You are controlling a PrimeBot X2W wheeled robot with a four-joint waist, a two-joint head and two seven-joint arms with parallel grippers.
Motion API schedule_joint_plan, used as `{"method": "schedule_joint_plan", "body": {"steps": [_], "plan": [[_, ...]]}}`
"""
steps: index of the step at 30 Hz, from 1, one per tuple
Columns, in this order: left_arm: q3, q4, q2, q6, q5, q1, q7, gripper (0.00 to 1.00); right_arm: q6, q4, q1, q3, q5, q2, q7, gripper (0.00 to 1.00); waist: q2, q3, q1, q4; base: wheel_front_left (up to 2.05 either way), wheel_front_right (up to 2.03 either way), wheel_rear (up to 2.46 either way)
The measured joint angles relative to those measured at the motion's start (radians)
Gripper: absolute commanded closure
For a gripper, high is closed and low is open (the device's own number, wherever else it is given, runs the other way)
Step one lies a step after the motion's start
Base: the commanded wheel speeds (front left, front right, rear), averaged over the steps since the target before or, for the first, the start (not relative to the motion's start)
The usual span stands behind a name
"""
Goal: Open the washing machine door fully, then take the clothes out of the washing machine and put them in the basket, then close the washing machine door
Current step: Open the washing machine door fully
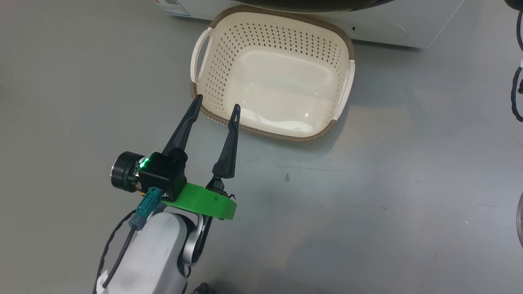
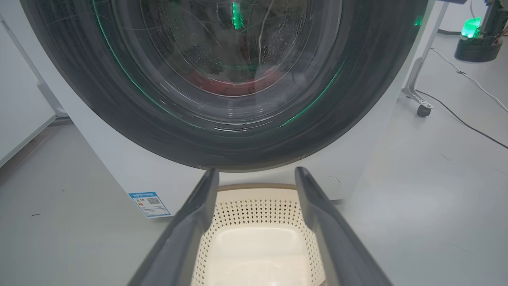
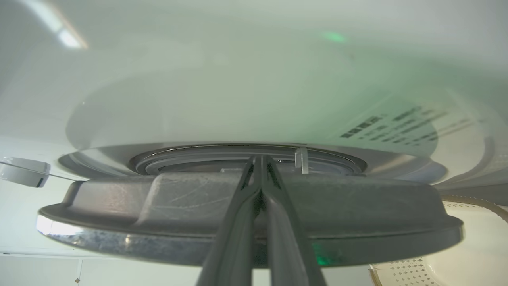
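Head view: the left gripper (image 1: 217, 103) has its two dark fingers spread wide with nothing between them, tips over the near left corner of the basket (image 1: 220, 73). The basket sits empty on the grey floor (image 1: 367, 183), just in front of the white washing machine (image 1: 388, 30), whose blue label (image 1: 171, 7) shows at the top edge.

Left wrist view: the washing machine door (image 2: 99, 99) stands ahead of the open fingers, a glossy black rim around bulging glass. Through the glass the red clothes (image 2: 222, 85) lie low in the drum (hazy behind reflections). The basket lies below the door, seen between the two fingers. To the right, a wheeled stand (image 2: 420, 103) and a cable (image 2: 468, 123) are on the floor.

Right wrist view: the right gripper (image 3: 258, 159) has its fingers pressed together, gripping nothing. The tips reach the gap between the door's grey edge and the machine's white front; whether they touch either, I cannot tell. A corner of the basket shows at the lower right.
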Motion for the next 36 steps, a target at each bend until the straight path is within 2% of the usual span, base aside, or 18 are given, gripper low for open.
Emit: {"method": "schedule_joint_plan", "body": {"steps": [19,36], "plan": [[0.011,0.012,-0.001,0.005,0.001,-0.003,0.0,0.0,0.04,0.083,0.005,-0.006,0.106,-0.002,0.155,1.0,0.0,-0.02,0.0,-0.017,0.0,0.0,0.0],[0.025,0.046,-0.002,0.005,0.009,0.001,0.0,0.0,0.08,0.118,0.118,0.02,0.138,0.017,0.252,1.0,0.0,-0.091,0.0,-0.042,0.0,0.0,0.0]]}}
